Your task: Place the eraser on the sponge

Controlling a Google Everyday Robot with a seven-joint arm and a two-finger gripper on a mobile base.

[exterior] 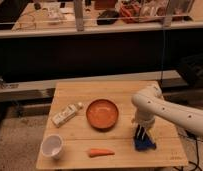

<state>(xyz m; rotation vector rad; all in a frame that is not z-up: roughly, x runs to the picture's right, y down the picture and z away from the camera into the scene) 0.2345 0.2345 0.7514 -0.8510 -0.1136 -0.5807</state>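
One white arm (167, 108) reaches in from the right with its elbow bent. Its gripper (140, 133) points straight down onto the blue sponge (145, 144) at the front right of the counter (115, 90). Whether the jaws are spread or closed I cannot tell, and the eraser cannot be told apart from them. An orange bowl (102, 113) at centre and a white cup (52, 146) at front left show bare insides.
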